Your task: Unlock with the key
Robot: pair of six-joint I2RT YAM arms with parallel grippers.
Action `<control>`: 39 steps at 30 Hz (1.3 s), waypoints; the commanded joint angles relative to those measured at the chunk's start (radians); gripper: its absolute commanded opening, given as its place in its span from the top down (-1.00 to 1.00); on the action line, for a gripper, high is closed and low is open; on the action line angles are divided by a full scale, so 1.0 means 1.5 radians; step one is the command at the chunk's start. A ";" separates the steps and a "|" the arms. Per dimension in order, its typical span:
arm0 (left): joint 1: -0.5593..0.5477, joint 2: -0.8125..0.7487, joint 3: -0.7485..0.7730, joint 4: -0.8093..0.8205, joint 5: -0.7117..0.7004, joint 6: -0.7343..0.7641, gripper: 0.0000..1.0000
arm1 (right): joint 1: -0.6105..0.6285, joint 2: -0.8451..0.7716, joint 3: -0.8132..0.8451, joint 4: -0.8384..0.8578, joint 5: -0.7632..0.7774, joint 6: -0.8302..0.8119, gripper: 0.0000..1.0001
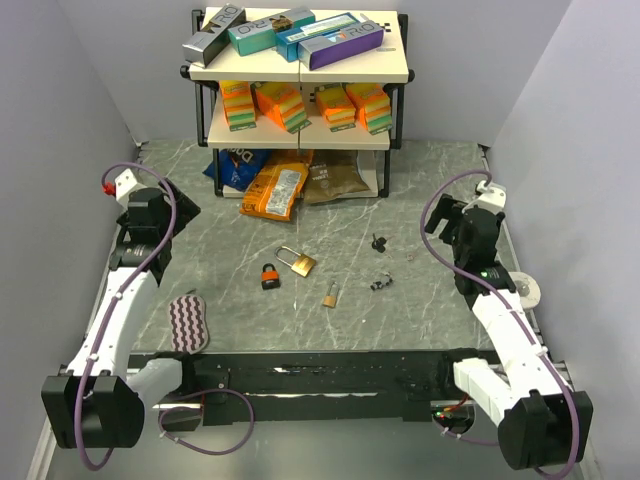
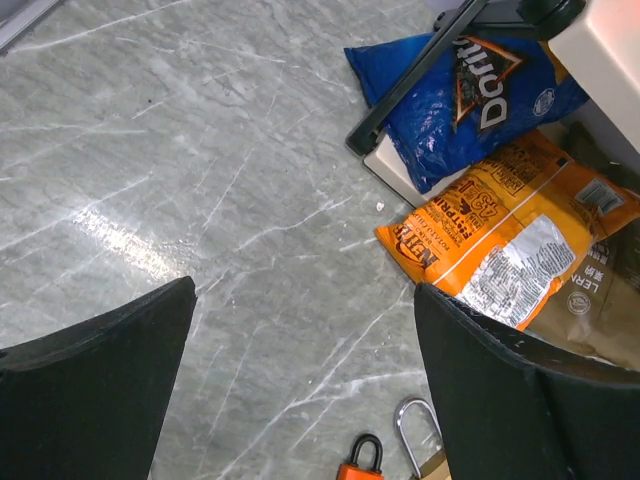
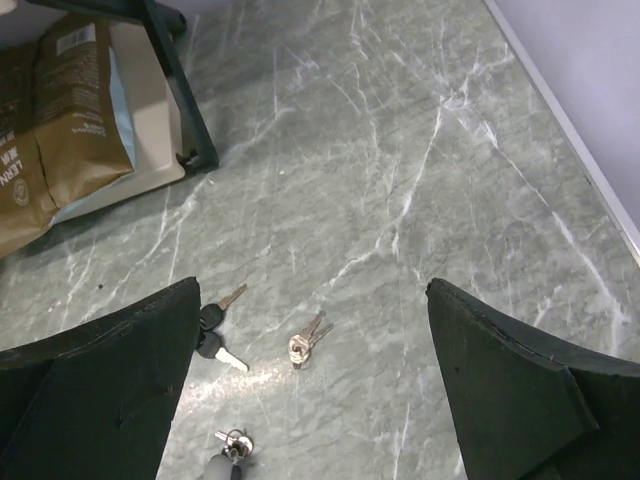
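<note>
Hovering slack-jawed and empty, the left gripper (image 2: 305, 340) faces three padlocks: orange padlock (image 1: 271, 276), brass padlock (image 1: 300, 262) and small padlock (image 1: 330, 296). The keys (image 3: 305, 340) lie loose on the tabletop (image 1: 420, 200) beneath the equally wide, empty right gripper (image 3: 315, 300), likely positioned for pickup. Which key fits which lock is indiscernible.

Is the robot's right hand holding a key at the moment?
No, the right gripper hangs open and empty above the table, where the keys lie loose.
</note>
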 commanded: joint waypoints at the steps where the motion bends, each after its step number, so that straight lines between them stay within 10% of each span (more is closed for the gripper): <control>1: 0.001 0.000 0.044 -0.007 0.005 -0.022 -0.93 | -0.002 0.020 0.036 -0.033 0.001 0.011 -0.99; 39: -0.085 0.036 0.079 -0.060 0.052 -0.008 -0.93 | 0.051 0.189 -0.132 -0.055 -0.309 0.349 -0.75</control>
